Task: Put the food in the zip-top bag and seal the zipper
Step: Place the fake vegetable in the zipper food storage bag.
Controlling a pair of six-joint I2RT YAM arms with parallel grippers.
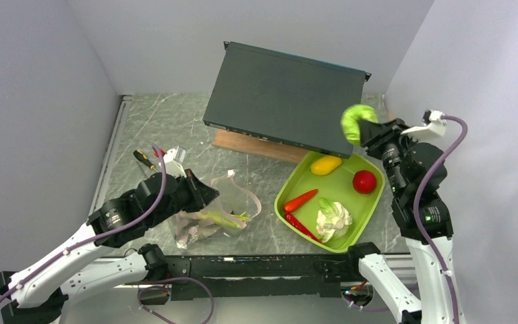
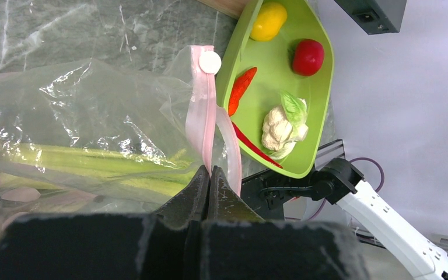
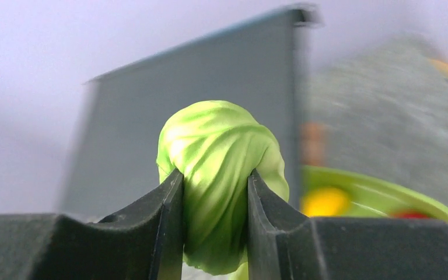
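Right arm: raised, wrist over the far right corner of the lime-green tray (image 1: 342,189). The right gripper (image 3: 213,178) grasps the green cabbage (image 3: 219,143) between both fingers, clear of the table. Left arm: extended well above the table. The left gripper (image 2: 209,175) is clenched on the pink zipper (image 2: 201,114) at the mouth of the zip-top bag (image 2: 87,111). The bag lies on the table left of the tray, green stalks (image 2: 93,156) inside
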